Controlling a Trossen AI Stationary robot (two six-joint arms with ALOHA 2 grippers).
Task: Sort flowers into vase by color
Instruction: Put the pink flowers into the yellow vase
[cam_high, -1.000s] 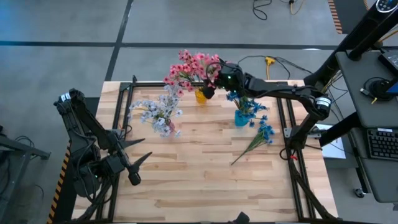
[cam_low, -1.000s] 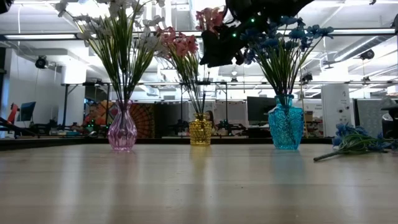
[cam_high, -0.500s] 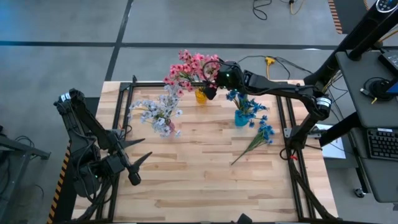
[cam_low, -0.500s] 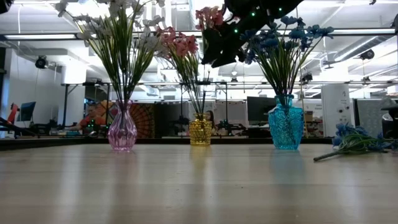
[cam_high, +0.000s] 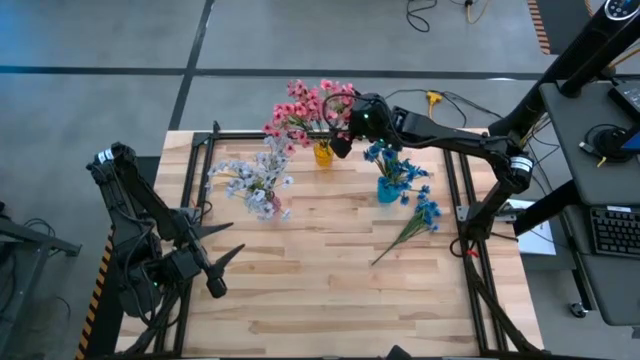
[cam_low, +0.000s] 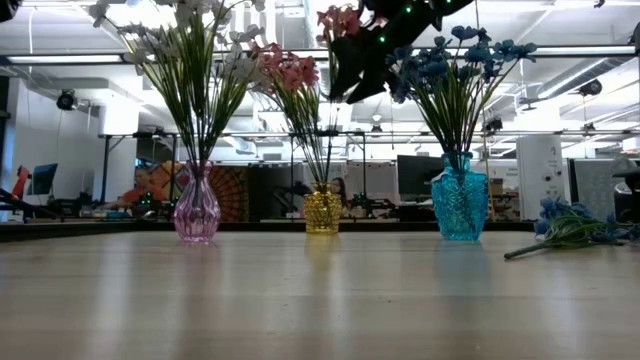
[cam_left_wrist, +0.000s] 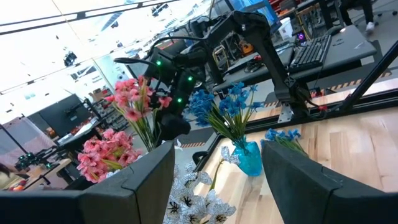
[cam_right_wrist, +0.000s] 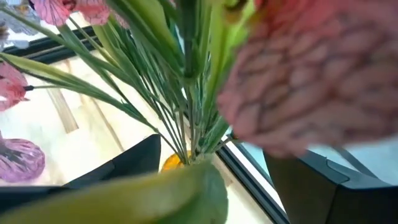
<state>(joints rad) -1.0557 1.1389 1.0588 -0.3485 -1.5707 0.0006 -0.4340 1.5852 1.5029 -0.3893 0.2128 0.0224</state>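
The wooden counter (cam_high: 320, 280) carries three vases in a row. The right arm reaches across its far side, and the right claw (cam_high: 342, 128) hangs above the yellow vase (cam_high: 322, 154), among the pink flowers (cam_high: 300, 108) standing in it; its fingers are spread wide and hold nothing. The left arm waits at the near left corner, with the left claw (cam_high: 222, 258) open and empty. The white flowers (cam_high: 255, 180) fill the pink vase (cam_low: 196, 213), and the blue flowers (cam_high: 395, 168) fill the blue vase (cam_low: 460, 208). One loose blue sprig (cam_high: 415, 222) lies flat on the counter, just right of the blue vase.
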